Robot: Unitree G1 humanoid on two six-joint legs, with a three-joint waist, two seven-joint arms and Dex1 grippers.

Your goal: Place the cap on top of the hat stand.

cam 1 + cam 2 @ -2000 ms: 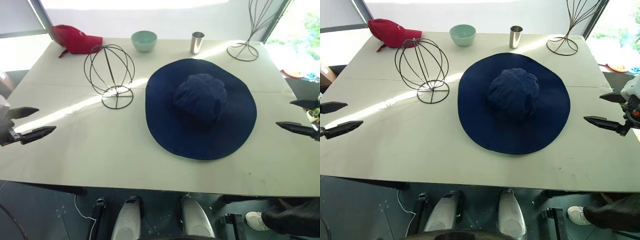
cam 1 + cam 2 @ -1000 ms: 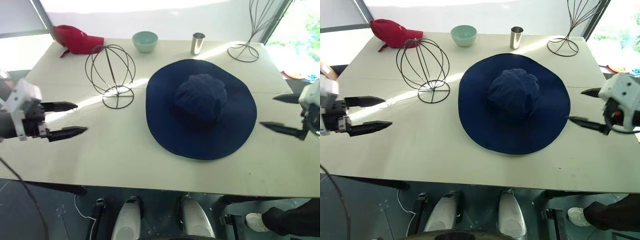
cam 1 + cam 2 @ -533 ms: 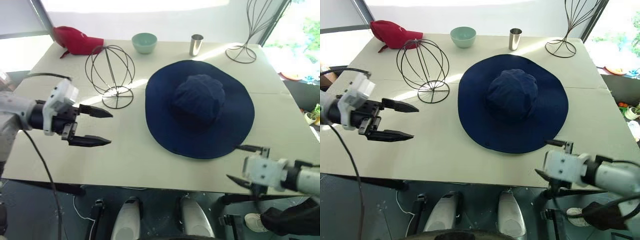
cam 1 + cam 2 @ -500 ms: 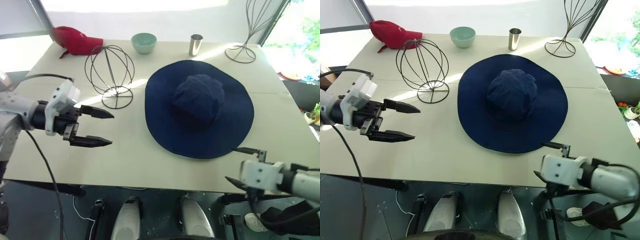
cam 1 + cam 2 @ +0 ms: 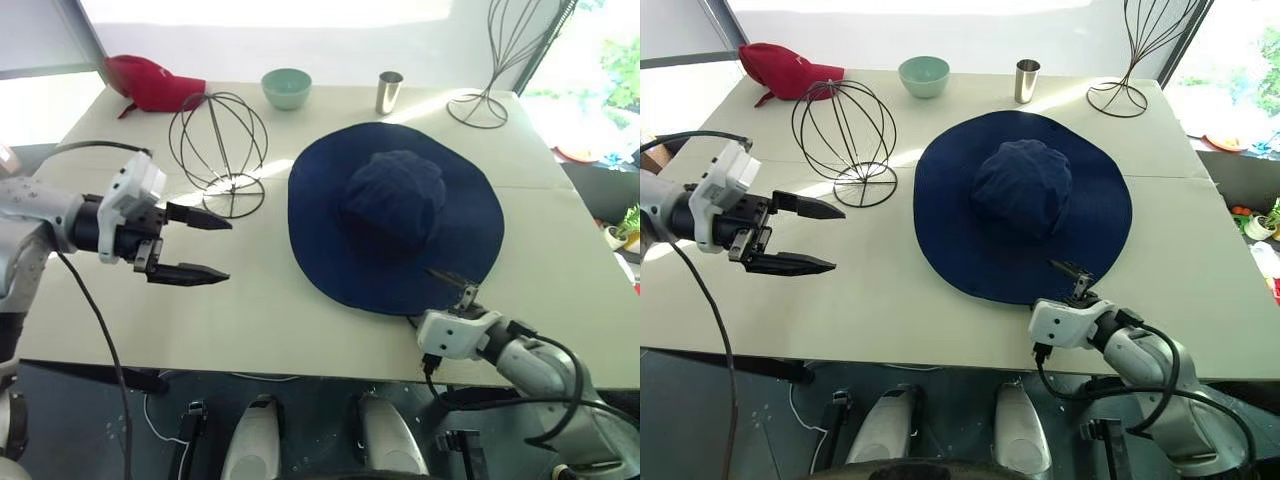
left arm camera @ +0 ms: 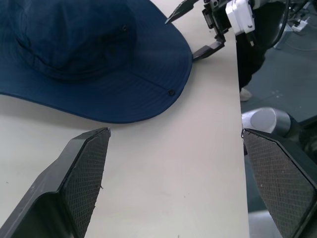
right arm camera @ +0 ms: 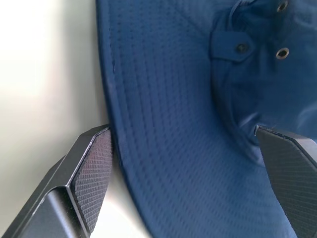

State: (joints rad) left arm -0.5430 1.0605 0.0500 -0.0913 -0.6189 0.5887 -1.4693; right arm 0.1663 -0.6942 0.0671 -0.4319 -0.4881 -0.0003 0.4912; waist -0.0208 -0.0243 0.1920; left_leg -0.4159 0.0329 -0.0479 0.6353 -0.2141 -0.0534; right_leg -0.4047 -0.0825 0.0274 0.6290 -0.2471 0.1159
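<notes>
The cap [image 5: 395, 225], a navy sun hat with a wide round brim, lies flat in the middle of the table; it also shows as cap [image 6: 84, 54] in the left wrist view. Left of it the hat stand [image 5: 218, 145], a dark wire globe on a ring base, stands bare. My left gripper [image 5: 215, 250] hovers open over the table just in front of the stand, pointing toward the cap and holding nothing. Low at the cap's near brim edge, my right gripper [image 5: 1070, 272] is open. The brim [image 7: 168, 124] lies between its fingers [image 7: 94, 163], ungripped.
Along the table's far edge sit a red baseball cap [image 5: 150, 80], a pale green bowl [image 5: 287, 85], a metal cup [image 5: 389, 92] and a tall wire stand [image 5: 490, 60]. The table's front edge [image 5: 300, 345] runs just below my right gripper.
My right arm swung down from the table's right side and in to the cap's near brim edge, rolling as it came. My left gripper shifted right toward the cap. The cap has not moved.
</notes>
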